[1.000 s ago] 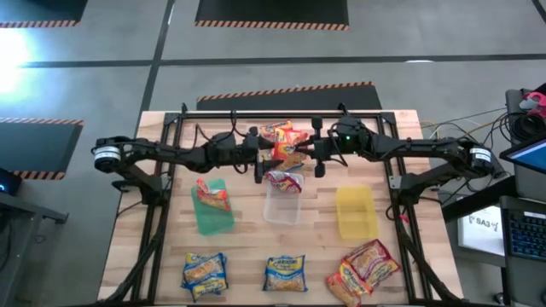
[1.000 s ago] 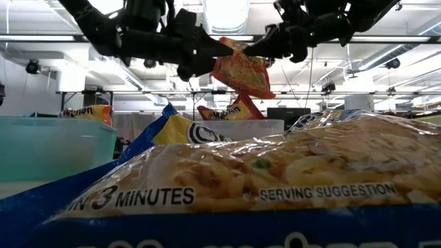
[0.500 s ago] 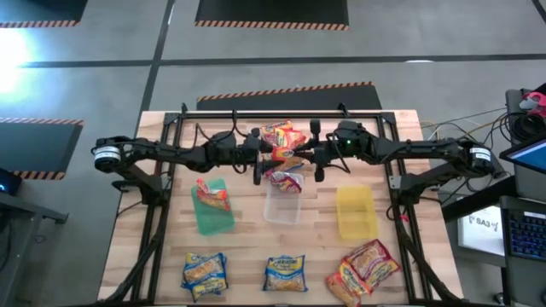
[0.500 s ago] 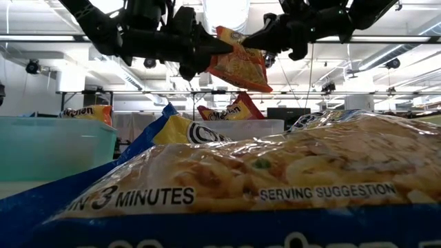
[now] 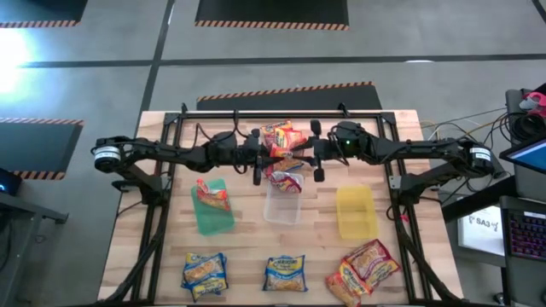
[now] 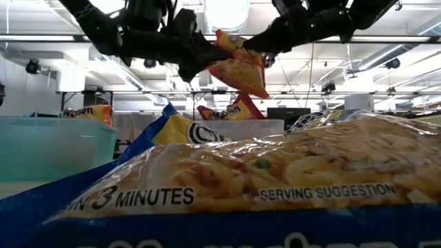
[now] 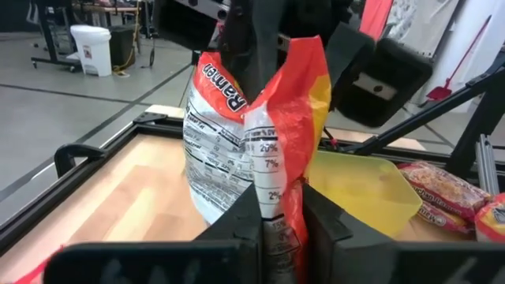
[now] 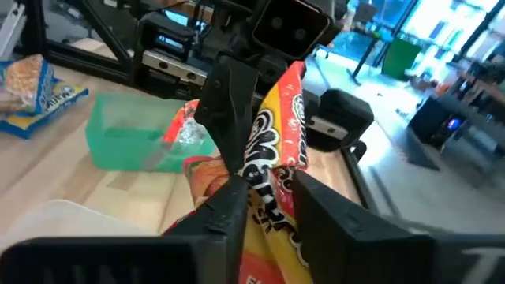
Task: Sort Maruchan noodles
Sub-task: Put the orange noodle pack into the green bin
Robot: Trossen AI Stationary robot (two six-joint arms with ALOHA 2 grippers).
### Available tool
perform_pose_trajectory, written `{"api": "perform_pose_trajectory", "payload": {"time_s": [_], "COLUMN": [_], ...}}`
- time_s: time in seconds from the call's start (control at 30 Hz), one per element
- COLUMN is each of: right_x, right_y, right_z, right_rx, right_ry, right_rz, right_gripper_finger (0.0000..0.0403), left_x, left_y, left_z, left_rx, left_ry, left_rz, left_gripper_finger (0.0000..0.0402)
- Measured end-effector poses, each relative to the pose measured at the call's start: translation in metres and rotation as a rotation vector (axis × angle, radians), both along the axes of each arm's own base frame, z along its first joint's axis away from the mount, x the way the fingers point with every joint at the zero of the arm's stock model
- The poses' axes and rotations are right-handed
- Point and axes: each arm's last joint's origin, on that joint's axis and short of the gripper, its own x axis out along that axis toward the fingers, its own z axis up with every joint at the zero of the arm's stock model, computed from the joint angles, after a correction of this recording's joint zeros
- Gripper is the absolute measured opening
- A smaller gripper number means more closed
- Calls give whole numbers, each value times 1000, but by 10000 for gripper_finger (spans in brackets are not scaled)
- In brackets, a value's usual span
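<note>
Mid-air handover, above the middle of the table toward its far edge. The left gripper (image 5: 263,156) and right gripper (image 5: 312,159) met nose to nose over the wooden table (image 5: 247,247), an orange-red packet (image 5: 286,158) hanging between them above the clear bin (image 5: 283,205).

Change over the last second: the left gripper had stood wide open beside the packet and was now shut on it; in the left wrist view its two fingers were pinched on the packet's lower seam (image 7: 276,229). The right gripper, clamped a second before, had begun to part. In the right wrist view its fingers (image 8: 229,209) still flanked the packet's edge, with a little slack showing; whether they still touched the plastic could not be made out.

Reading: the packet's weight was likely passing to the left arm. The right should back off only once fully clear, or the crinkly wrapper may snag and pull.

Elsewhere: one packet lay in the green bin (image 5: 213,213), one in the clear bin, the yellow bin (image 5: 356,213) had none. More orange-red packets (image 5: 281,133) lay at the far edge; three blue packets (image 5: 204,273) and a reddish pair (image 5: 364,269) lay along the near edge, unsorted.
</note>
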Motion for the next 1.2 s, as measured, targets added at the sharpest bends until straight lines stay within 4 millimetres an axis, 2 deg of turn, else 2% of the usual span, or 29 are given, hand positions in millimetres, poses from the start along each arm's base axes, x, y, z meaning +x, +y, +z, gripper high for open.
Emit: {"api": "perform_pose_trajectory", "payload": {"time_s": [0.17,0.3,0.5,0.7,0.83,1.0,1.2], "right_x": [-9,-25,-53,-70,-74,-80,-85], "right_y": [-1,-1,1,-1,-3,-4,-8], "right_z": [2,4,6,8,7,2,4], "right_rx": [45,52,67,136,184,125,83], "right_ry": [55,142,271,272,244,295,207], "right_rz": [-130,-269,-478,-760,-893,-1021,-1238], "right_gripper_finger": [147,166,170,160,153,147,146], "left_x": [-1,-2,-7,-22,-43,-86,-136], "left_y": [0,2,4,1,-5,-18,-32], "left_z": [-3,-5,-2,7,10,9,2], "left_rx": [-7,-9,-5,13,19,0,-27], "left_ry": [32,38,24,38,71,48,-43], "left_rz": [2,8,17,17,13,-47,-64], "left_gripper_finger": [32,25,20,19,20,20,21]}}
